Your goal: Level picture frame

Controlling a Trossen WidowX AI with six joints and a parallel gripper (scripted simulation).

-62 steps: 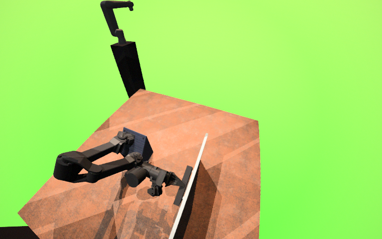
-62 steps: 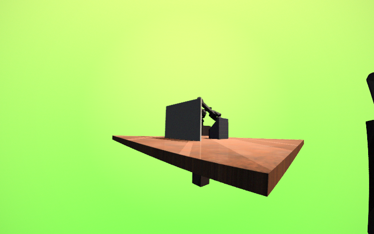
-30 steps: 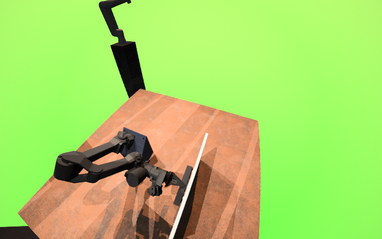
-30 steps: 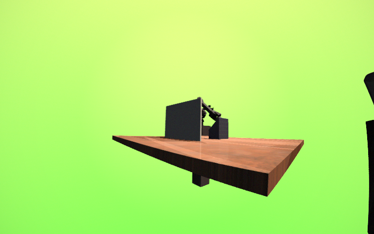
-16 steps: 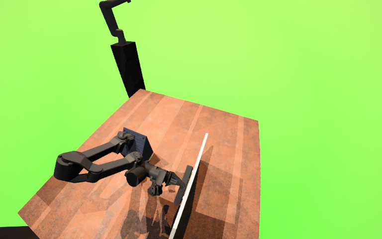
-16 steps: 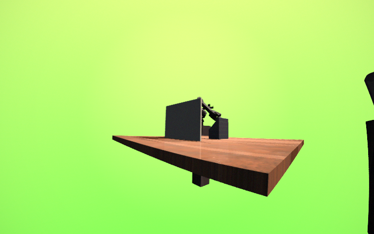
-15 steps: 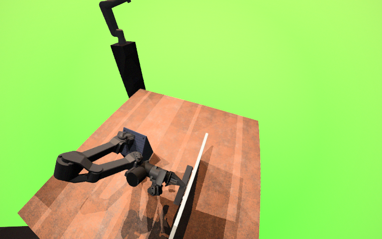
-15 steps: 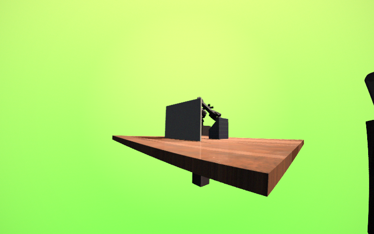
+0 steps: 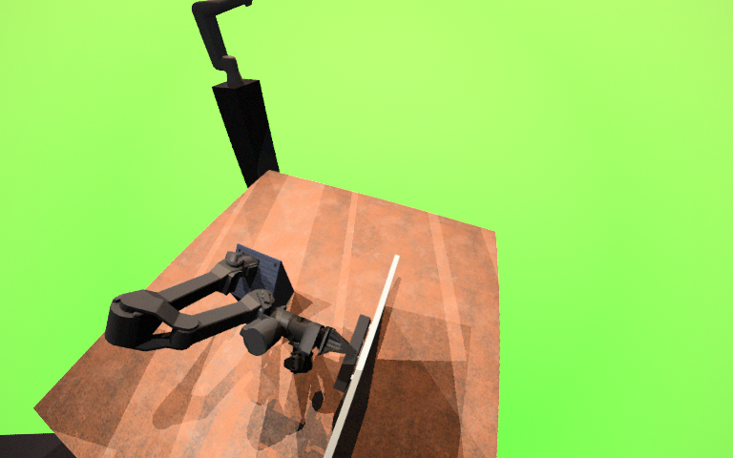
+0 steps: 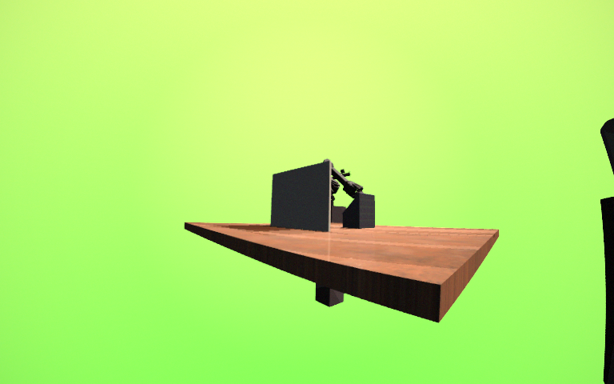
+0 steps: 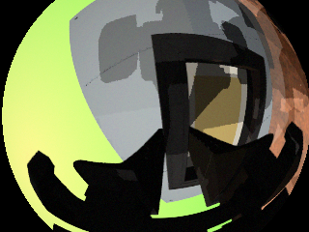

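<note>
While the black two-fingered hand (image 9: 353,353) (image 11: 176,130) grips one side bar of the dark rectangular picture frame (image 9: 360,334) (image 11: 171,106), that frame is in front of the upright grey wall panel (image 9: 385,296) (image 10: 301,199) (image 11: 121,103) on the reddish-brown surface (image 9: 421,242) (image 10: 398,255) (image 11: 291,72).

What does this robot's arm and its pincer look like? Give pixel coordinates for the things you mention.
The arm is dark grey to black, built of thick, smooth-edged segments with rounded joints (image 9: 128,318). A stubby dark cylinder (image 9: 258,339) sticks out near its wrist. The black two-fingered pincer (image 9: 351,352) (image 11: 176,130) has angular, tapering fingers. I can make out no markings or cables.
</note>
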